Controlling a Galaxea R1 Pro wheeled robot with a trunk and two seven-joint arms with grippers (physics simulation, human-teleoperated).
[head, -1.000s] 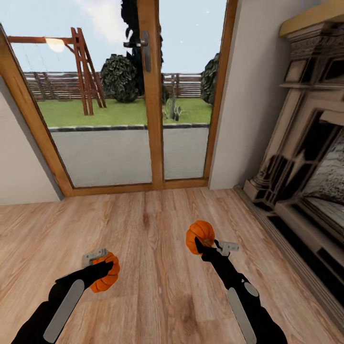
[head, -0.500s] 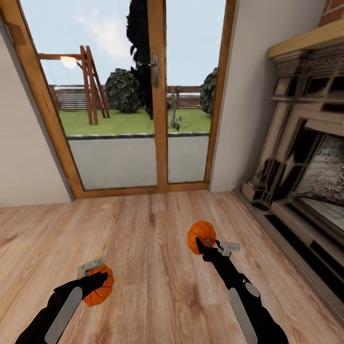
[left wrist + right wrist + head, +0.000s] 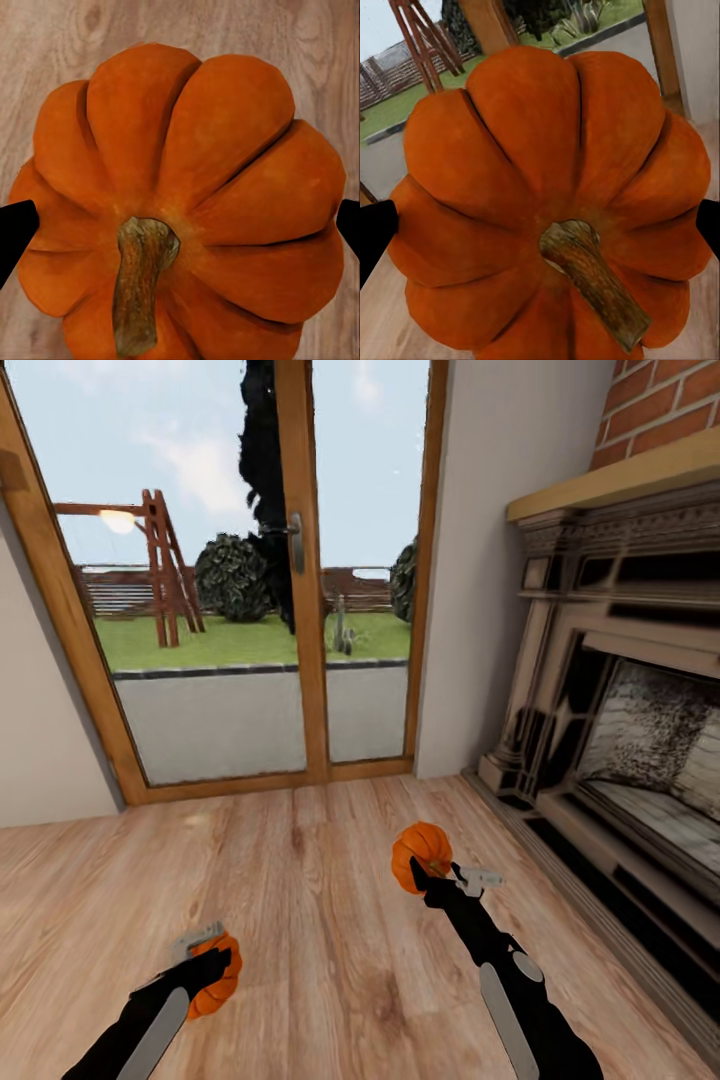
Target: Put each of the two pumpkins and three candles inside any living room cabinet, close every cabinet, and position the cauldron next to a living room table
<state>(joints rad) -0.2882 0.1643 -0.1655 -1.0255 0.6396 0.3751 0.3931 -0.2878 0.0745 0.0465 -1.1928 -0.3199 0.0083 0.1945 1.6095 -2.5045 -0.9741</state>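
Lower frame: 2 grippers, left (image 3: 208, 972) and right (image 3: 428, 872), each clamp 1 pumpkin (image 3: 214, 988) (image 3: 421, 853) by its ribbed sides; likely light, rigid.

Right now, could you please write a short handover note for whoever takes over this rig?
Left gripper: shut on a pumpkin, held low over the wooden floor.
Right gripper: shut on the second pumpkin, held higher.
The robot faces the glass patio door, with the fireplace to its right.
Done: both pumpkins picked up.
Left: store pumpkins and three candles in a cabinet, close every cabinet, set the cauldron beside the table.
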